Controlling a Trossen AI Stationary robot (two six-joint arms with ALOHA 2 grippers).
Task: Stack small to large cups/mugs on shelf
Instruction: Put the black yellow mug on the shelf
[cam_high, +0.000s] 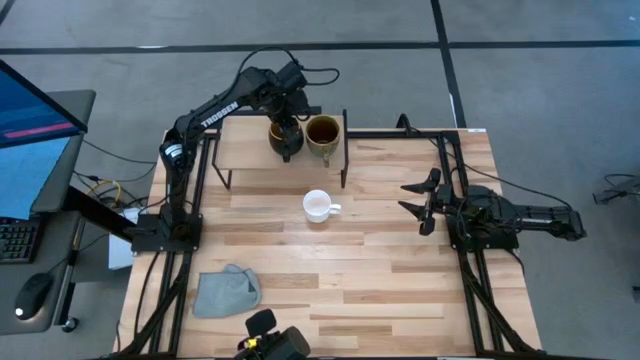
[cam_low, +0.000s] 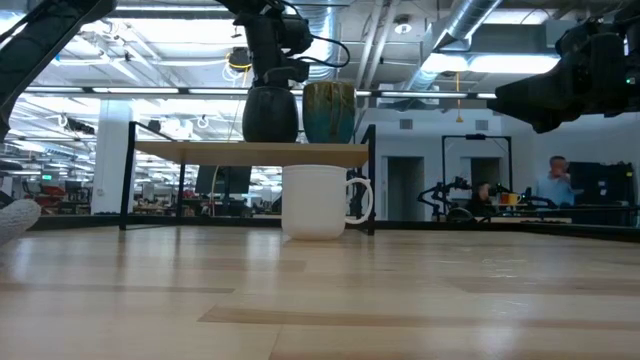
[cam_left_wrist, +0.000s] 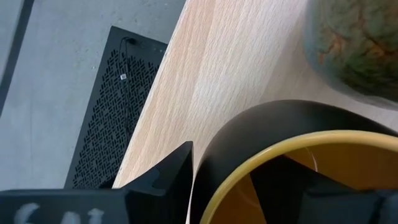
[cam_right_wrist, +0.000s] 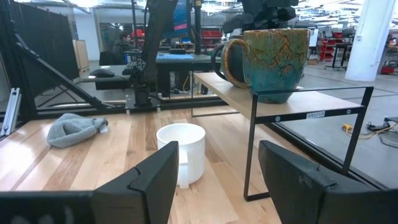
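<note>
The shelf (cam_high: 250, 150) stands at the table's far middle. On it the dark mug with the orange-yellow inside (cam_high: 283, 140) stands upright on its base, next to the olive-tan mug (cam_high: 322, 135), which is toward the table's right. My left gripper (cam_high: 287, 122) is over the dark mug and part open astride its wall. The small white mug (cam_high: 318, 206) stands upright on the tabletop in front of the shelf, with its handle toward the table's right. My right gripper (cam_high: 422, 205) is open and empty at the table's right side, level with the white mug (cam_right_wrist: 181, 152). My left gripper does not yet hold the dark mug by its rim and wall (cam_left_wrist: 214, 165). One finger (cam_left_wrist: 283, 183) is inside the mug and the other finger (cam_left_wrist: 171, 171) is outside. The fingers come from above, pointing down. The mug stands upright with its base on the shelf board (cam_low: 200, 152).
A grey-blue cloth (cam_high: 225, 290) lies near the table's front left. The olive-tan mug (cam_low: 329, 112) stands close beside the dark mug (cam_low: 270, 112). The shelf's thin black legs (cam_right_wrist: 249, 149) stand behind the white mug. People show in the room beyond the table.
</note>
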